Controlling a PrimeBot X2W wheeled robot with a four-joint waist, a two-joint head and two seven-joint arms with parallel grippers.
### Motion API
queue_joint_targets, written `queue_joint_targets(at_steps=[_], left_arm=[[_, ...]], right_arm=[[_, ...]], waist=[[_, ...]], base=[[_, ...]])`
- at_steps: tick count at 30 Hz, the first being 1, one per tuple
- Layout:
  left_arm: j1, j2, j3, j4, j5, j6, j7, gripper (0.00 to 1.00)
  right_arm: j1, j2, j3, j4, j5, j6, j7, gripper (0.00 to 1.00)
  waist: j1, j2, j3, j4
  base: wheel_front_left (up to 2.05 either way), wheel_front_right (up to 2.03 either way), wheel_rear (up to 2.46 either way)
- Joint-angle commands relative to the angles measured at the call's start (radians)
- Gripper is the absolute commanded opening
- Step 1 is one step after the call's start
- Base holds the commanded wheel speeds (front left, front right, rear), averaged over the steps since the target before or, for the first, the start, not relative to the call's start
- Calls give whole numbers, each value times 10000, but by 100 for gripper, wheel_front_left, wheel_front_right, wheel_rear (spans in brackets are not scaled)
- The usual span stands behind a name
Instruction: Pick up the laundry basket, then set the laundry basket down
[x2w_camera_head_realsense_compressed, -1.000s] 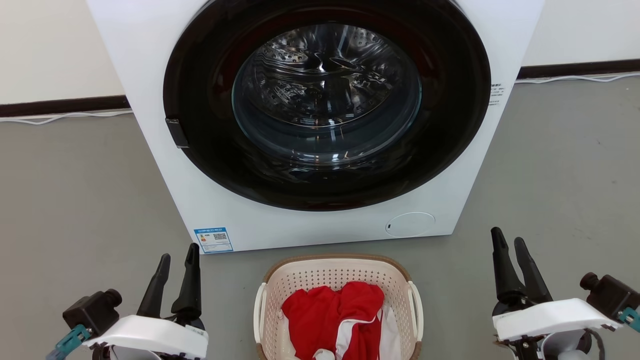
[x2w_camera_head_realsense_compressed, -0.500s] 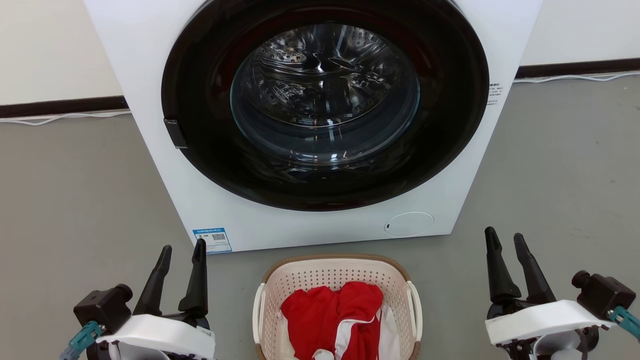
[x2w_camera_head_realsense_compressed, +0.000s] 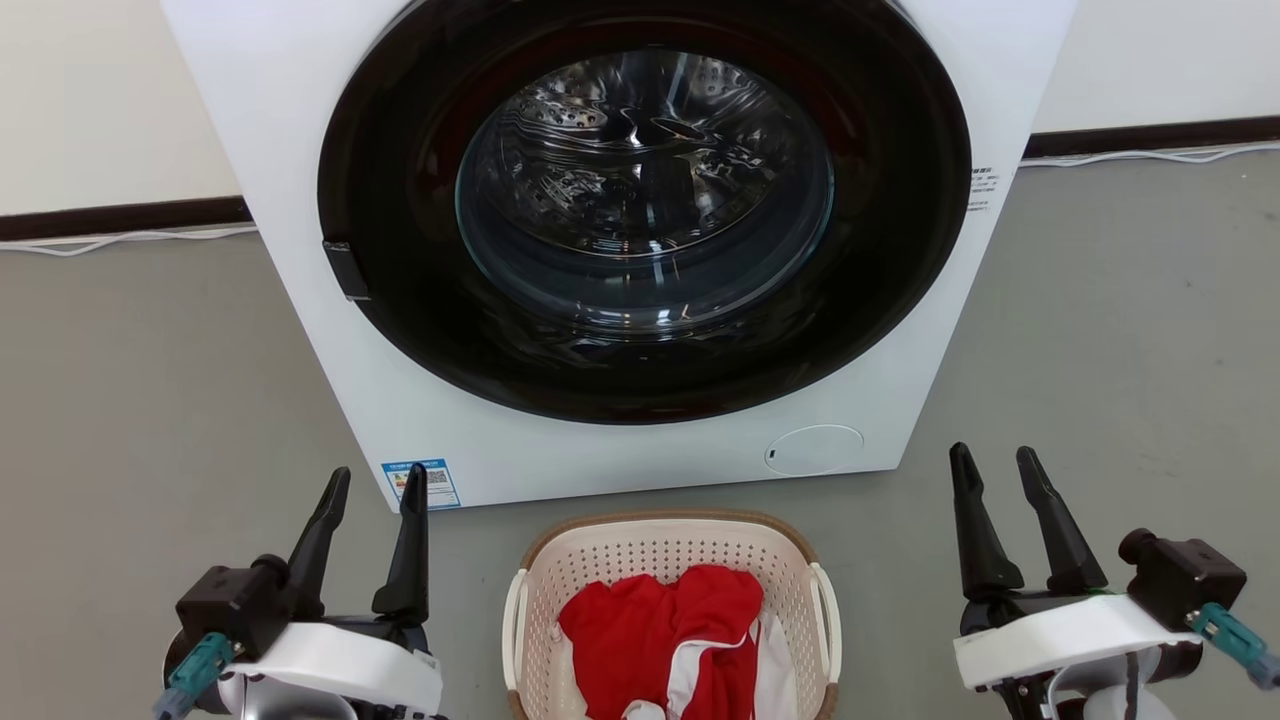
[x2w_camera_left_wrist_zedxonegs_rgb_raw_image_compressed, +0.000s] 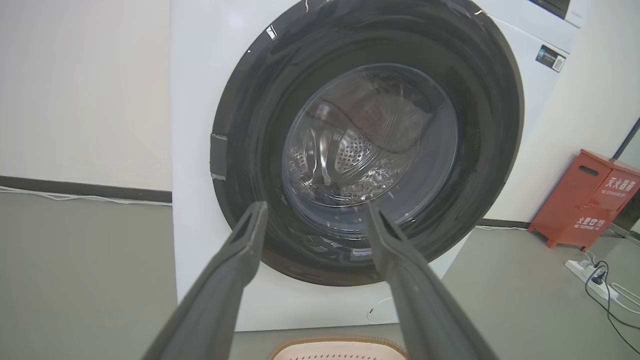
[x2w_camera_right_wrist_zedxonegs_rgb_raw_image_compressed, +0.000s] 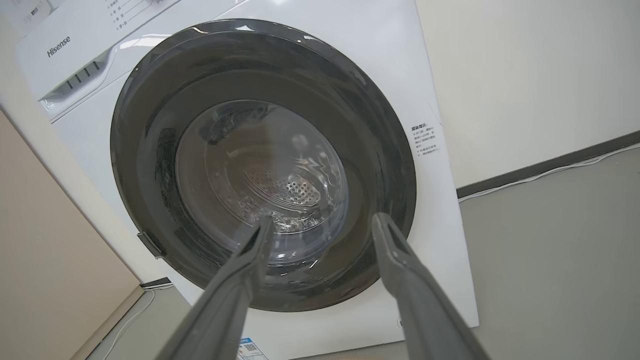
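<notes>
The laundry basket (x2w_camera_head_realsense_compressed: 660, 548), cream-white and perforated with a brown rim and white side handles, stands on the grey floor just in front of the washer, at the bottom centre of the head view. Red and white clothes (x2w_camera_head_realsense_compressed: 665, 632) lie inside it. My left gripper (x2w_camera_head_realsense_compressed: 378, 478) is open to the basket's left, apart from it, fingers pointing toward the washer. My right gripper (x2w_camera_head_realsense_compressed: 994, 456) is open to the basket's right, farther off. In the left wrist view the basket's rim (x2w_camera_left_wrist_zedxonegs_rgb_raw_image_compressed: 340, 345) peeks in at the bottom edge between the open fingers (x2w_camera_left_wrist_zedxonegs_rgb_raw_image_compressed: 240, 250). Nothing is held.
A white front-loading washer (x2w_camera_head_realsense_compressed: 620, 240) with a dark round door, shut, stands close behind the basket. A red cabinet (x2w_camera_left_wrist_zedxonegs_rgb_raw_image_compressed: 585, 200) and a power strip with cables (x2w_camera_left_wrist_zedxonegs_rgb_raw_image_compressed: 590, 272) sit to the washer's right. White cables run along the wall base (x2w_camera_head_realsense_compressed: 120, 238).
Both grippers have drawn inward toward the basket and slightly forward. They stay open. The basket has not moved.
</notes>
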Motion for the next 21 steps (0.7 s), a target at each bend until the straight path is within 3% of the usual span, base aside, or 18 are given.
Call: queue_joint_targets(at_steps=[1, 13, 21], left_arm=[[-483, 103, 218, -351, 354, -53, -170, 100], [-462, 138, 153, -514, 1601, -59, -484, 100], [-468, 116, 196, -467, 1546, -59, -485, 100]], right_arm=[[-443, -91, 238, -271, -362, 66, -229, 100], [-465, -116, 356, -299, -1493, 73, -544, 100], [-467, -98, 201, -236, -1531, 73, -544, 100]], waist=[[0, 0, -9, -9], [0, 0, -31, -94], [0, 0, 4, -113]], base=[[0, 0, 0], [0, 0, 0], [0, 0, 0]])
